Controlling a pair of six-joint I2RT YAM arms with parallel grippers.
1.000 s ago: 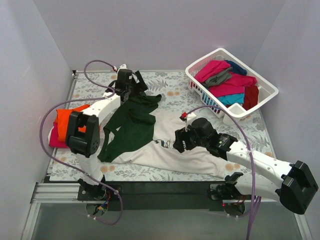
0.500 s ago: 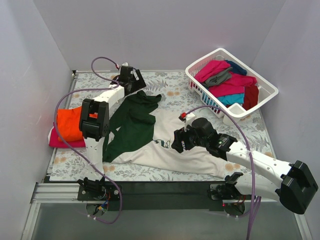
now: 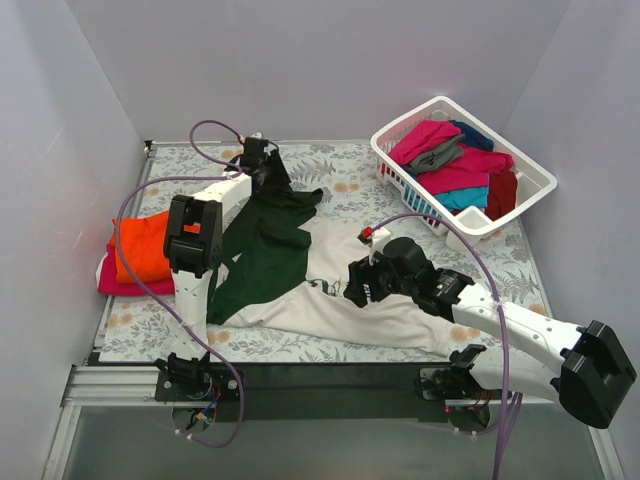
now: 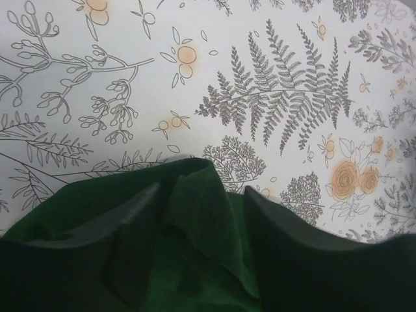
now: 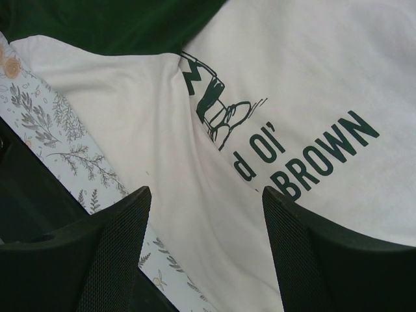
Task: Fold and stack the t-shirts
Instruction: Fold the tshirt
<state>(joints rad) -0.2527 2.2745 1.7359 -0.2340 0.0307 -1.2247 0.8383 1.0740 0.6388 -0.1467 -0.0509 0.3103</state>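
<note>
**Right tool** [image 5: 205,192]: released, its fingers spread above the cream-white t-shirt [image 3: 340,305]. We see this shirt rumpled at the middle of the table [image 3: 360,185], with dark green lettering [image 5: 312,156] on it.

**Left tool** [image 3: 266,172]: at the shirt's dark green sleeve [image 4: 195,260], toward 11 o'clock. We cannot tell its grip.

**Other shirts:** the folded orange shirt [image 3: 145,245] lies on the magenta shirt [image 3: 120,286] at 9 o'clock. Loose shirts [image 3: 455,170] fill the basket [image 3: 408,118] at 2 o'clock.

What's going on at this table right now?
Two robot arms work on a cream-white t-shirt with dark green sleeves spread on the table. The left gripper is at the far edge of a green sleeve; its grip is unclear. The right gripper hovers open over the print. An orange shirt lies folded on a magenta one at left; more shirts wait in the basket.
</note>
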